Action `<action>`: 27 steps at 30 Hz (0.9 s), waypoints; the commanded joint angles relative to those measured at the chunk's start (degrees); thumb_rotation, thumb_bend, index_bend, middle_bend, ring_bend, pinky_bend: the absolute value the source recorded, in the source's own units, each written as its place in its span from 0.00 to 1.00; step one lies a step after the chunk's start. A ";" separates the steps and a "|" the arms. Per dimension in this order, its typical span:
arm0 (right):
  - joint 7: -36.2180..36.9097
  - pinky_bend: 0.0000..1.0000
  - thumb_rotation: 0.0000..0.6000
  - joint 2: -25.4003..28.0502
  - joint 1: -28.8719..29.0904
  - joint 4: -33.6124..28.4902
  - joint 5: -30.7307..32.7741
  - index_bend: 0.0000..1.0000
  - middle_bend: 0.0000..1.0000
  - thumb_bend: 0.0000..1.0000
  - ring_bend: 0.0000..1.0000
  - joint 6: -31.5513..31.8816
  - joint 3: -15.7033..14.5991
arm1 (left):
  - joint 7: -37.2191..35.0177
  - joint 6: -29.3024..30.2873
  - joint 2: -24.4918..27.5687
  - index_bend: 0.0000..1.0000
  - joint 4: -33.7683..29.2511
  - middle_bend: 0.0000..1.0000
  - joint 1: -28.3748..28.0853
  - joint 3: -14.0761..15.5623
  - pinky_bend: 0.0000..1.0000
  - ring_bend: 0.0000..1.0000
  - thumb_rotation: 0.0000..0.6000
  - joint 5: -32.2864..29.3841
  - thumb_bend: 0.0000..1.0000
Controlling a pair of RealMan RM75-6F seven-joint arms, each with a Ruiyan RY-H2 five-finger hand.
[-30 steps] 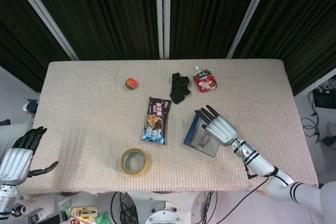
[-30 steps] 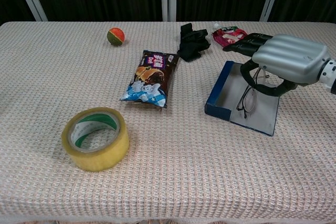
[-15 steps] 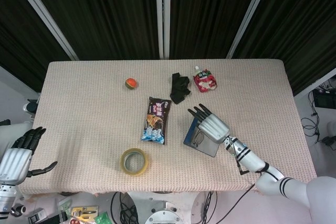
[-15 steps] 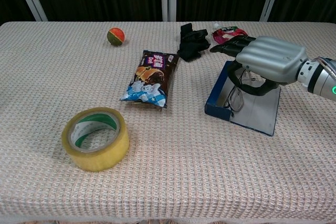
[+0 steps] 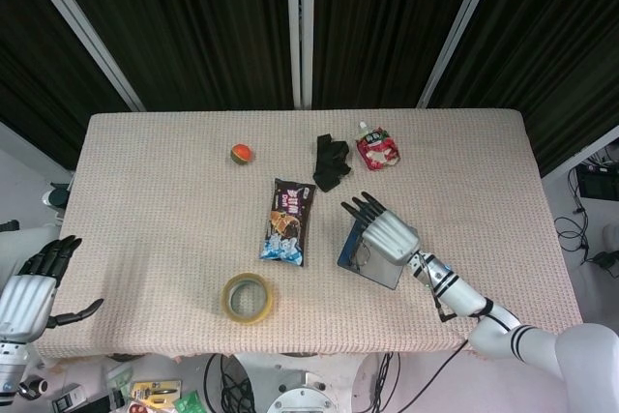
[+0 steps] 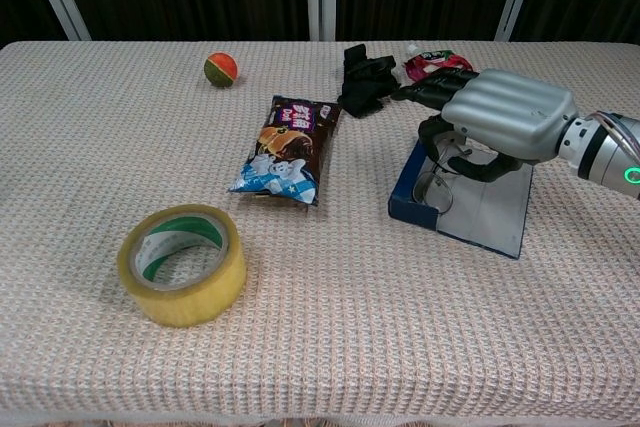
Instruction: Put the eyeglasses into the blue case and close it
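The eyeglasses lay in the open blue case on the surface, let go by your opening right hand. Your left hand waited off the surface's near-left corner, fingers spread, holding nothing.

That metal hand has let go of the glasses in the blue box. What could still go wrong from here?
The right hand has let go of the eyeglasses, which rest inside the open blue case. They might still catch on the case wall or stick partly out of it. The hold looks light, so they could slip early. The case lies loose on the table, and closing it with one hand might push it toward the snack bag.
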 commanded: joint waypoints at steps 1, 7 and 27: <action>0.46 0.00 1.00 0.31 -0.09 -0.06 -0.25 0.00 0.00 0.36 0.00 0.87 -0.20 | 0.00 -0.01 -0.03 0.06 0.02 0.08 -0.01 0.00 0.22 0.09 0.55 0.04 0.14; 1.57 0.00 1.00 2.16 -1.25 -1.31 -1.29 0.00 0.00 0.35 0.00 4.34 -1.16 | 0.10 0.10 -0.12 0.06 -0.11 0.08 0.02 0.03 0.22 0.09 0.54 0.22 0.14; 0.54 0.00 1.00 8.28 -6.27 -1.61 -2.77 0.00 0.00 0.00 0.00 5.29 -6.73 | 0.26 -0.54 -0.72 0.06 0.05 0.08 -0.47 0.26 0.23 0.09 0.54 0.86 0.14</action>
